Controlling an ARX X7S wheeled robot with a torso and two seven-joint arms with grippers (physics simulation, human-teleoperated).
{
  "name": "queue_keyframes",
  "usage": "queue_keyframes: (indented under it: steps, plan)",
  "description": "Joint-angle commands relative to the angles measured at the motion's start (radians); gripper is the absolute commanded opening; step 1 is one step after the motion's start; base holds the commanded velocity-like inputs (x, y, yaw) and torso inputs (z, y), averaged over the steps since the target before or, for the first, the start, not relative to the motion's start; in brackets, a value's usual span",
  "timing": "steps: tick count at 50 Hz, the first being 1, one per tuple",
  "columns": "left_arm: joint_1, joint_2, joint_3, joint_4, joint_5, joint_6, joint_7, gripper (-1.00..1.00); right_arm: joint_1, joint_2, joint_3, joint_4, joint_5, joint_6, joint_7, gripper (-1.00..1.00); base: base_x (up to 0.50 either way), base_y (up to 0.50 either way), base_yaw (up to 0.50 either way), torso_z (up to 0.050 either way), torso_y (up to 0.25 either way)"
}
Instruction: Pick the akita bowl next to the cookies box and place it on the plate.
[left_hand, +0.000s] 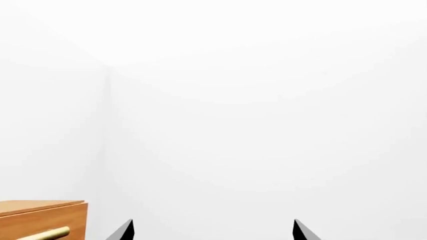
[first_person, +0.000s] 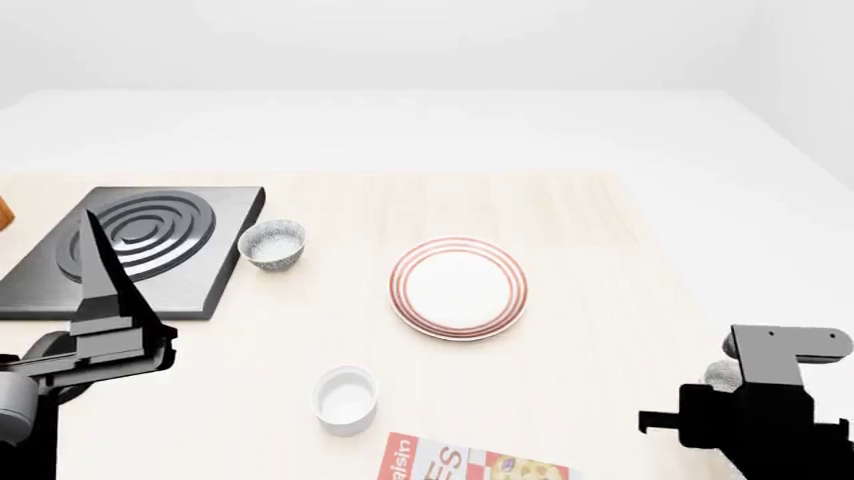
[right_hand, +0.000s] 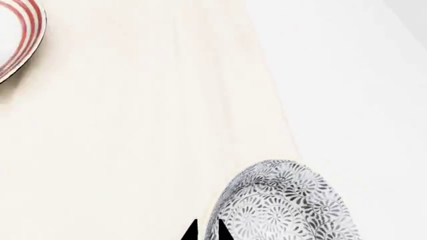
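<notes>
Head view: the left gripper (first_person: 96, 262) is seen raised at 9 o'clock, one dark finger pointing straight up in front of the black stove plate (first_person: 134, 250); the arm behind it is bent low at the frame's 8 o'clock corner. In the left wrist view two black fingertips (left_hand: 123, 231) are seen spread wide with nothing between them, aimed at a bare white wall; a wooden cabinet (left_hand: 41, 220) with a brass handle is caught at the edge.

The right arm is seen low at 4 o'clock in the head view, its black body standing over the counter's (first_person: 601, 260) right-hand edge. In the right wrist view the right gripper (right_hand: 207, 232) shows two fingertips pressed almost together, the rim of the patterned akita bowl between them, one fingertip inside the bowl and one outside. This bowl is seen at the counter's edge; whether it is touched cannot be told. In the head view only a sliver of it is visible behind the arm.

The plate (first_person: 458, 287) lies at the counter's centre. The cookies box (first_person: 467, 464) is cut off at 6 o'clock. A white cup (first_person: 346, 398) stands at 11 o'clock of the box. A second patterned bowl (first_person: 272, 243) sits just beside the stove plate.
</notes>
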Motion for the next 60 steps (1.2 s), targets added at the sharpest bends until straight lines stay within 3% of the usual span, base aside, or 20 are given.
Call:
queue_keyframes:
  steps: [1, 10, 20, 33, 35, 42, 46, 51, 60]
  plan:
    - [0.000, -0.005, 0.005, -0.001, -0.002, 0.002, -0.005, 1.00, 0.219, 0.023, -0.051, -0.040, 0.034, 0.033, -0.059, -1.00, 0.00, 0.00, 0.00, 0.000, 0.000]
    - [0.002, -0.008, 0.012, -0.003, 0.001, 0.009, -0.007, 1.00, 0.614, -0.051, -0.269, 0.030, -0.095, 0.092, -0.184, -1.00, 0.00, 0.00, 0.00, 0.000, 0.000]
    - [0.005, -0.008, 0.027, -0.010, 0.010, 0.020, -0.008, 1.00, 0.870, -0.196, -0.504, 0.182, -0.301, -0.014, -0.350, -1.00, 0.00, 0.00, 0.00, 0.000, 0.000]
    - [0.000, -0.015, 0.033, -0.003, 0.003, 0.012, -0.015, 1.00, 1.000, -0.392, -0.785, 0.471, -0.581, -0.322, -0.553, -1.00, 0.00, 0.00, 0.00, 0.000, 0.000]
    - [-0.001, -0.017, 0.032, 0.000, 0.001, 0.009, -0.017, 1.00, 1.017, -0.424, -0.861, 0.550, -0.679, -0.418, -0.566, -1.00, 0.00, 0.00, 0.00, 0.000, 0.000]
    - [0.001, -0.019, 0.035, -0.004, 0.001, 0.015, -0.018, 1.00, 1.046, -0.539, -0.914, 0.807, -0.747, -0.579, -0.630, -1.00, 0.00, 0.00, 0.00, 0.000, 0.000]
    - [0.003, -0.021, 0.032, -0.003, -0.003, 0.018, -0.019, 1.00, 1.077, -0.620, -1.005, 1.046, -0.864, -0.777, -0.667, -1.00, 0.00, 0.00, 0.00, 0.000, 0.000]
    - [0.004, -0.020, 0.036, -0.012, -0.001, 0.028, -0.017, 1.00, 1.137, -0.774, -1.033, 1.437, -0.871, -0.977, -0.736, -1.00, 0.00, 0.00, 0.00, 0.000, 0.000]
    - [0.009, -0.020, 0.033, -0.026, -0.007, 0.046, -0.014, 1.00, 1.127, -0.775, -1.354, 1.406, -0.604, -0.954, -0.672, -1.00, 0.00, 0.00, 0.00, 0.000, 0.001]
